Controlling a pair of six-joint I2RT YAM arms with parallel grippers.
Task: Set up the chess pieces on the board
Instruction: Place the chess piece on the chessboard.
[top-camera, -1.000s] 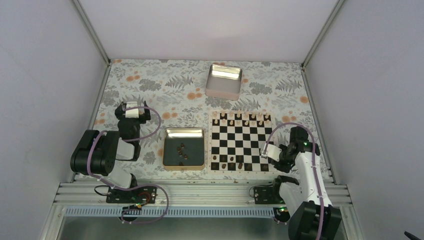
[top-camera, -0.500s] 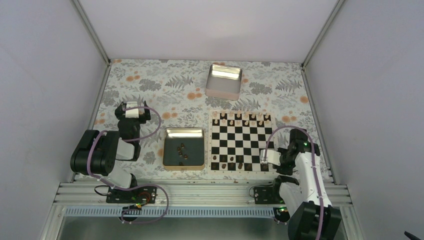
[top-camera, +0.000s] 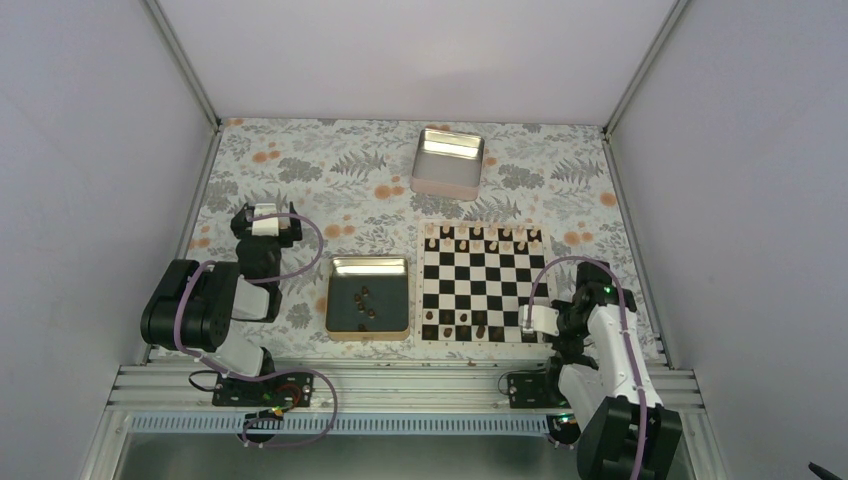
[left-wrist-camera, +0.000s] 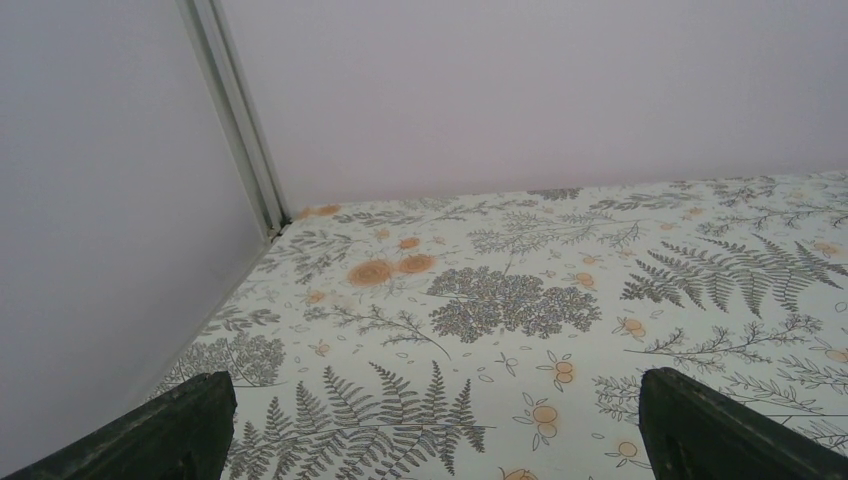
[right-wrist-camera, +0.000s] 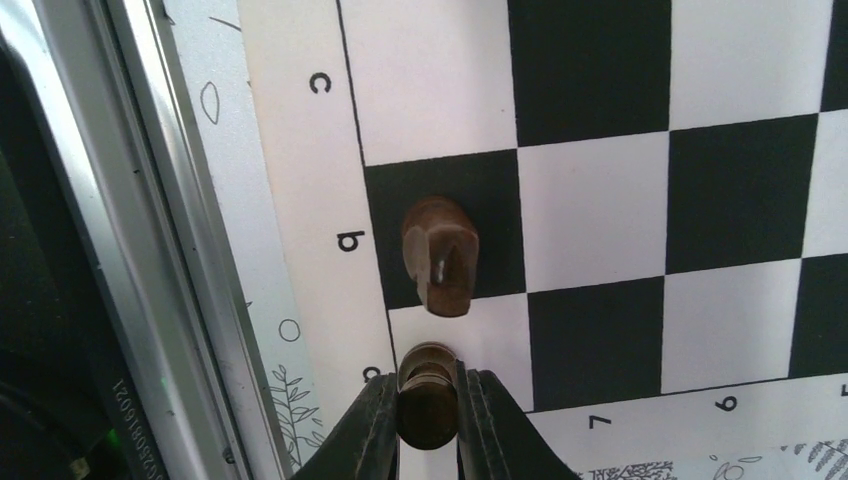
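1. Right end effector (right-wrist-camera: 428, 428) is pressed in on one dark piece (right-wrist-camera: 428, 392). It pinches the piece by its sides, with the long axis running up along the fingers.
2. That held piece sits over the white corner square of the board (right-wrist-camera: 600, 200), right by the rim lettering. In the top view this is the near-right corner.
3. Key relation: the neighbour piece (right-wrist-camera: 440, 256) stands on the black b-square, one square to the robot's left along the near row. It's just beside the held piece but not touching. My read is that the release should go straight down and straight back up, with no drift toward that neighbour.
4. Can't tell from either view whether the held piece's base is on the board yet.
5. Left end effector (left-wrist-camera: 455, 425) is spread wide with nothing between the fingers. It sits over bare floral tabletop (left-wrist-camera: 500, 300), well apart from the board, so the right arm is clearly the nearer one.
6. Only the right wrist view shows the pinch and the gap to the neighbour; in the top view the arm covers that corner.
7. Only the top view shows the rest:
   - more dark chess pieces (top-camera: 365, 300) lie in the gold-rimmed tray (top-camera: 369, 262) left of the board
   - the near row is only partly filled
   - pale pieces (top-camera: 478, 238) line the far row
   - a silver tin (top-camera: 447, 185) sits beyond the board
8. Judgement: this is mid-task, with several tray pieces left to place
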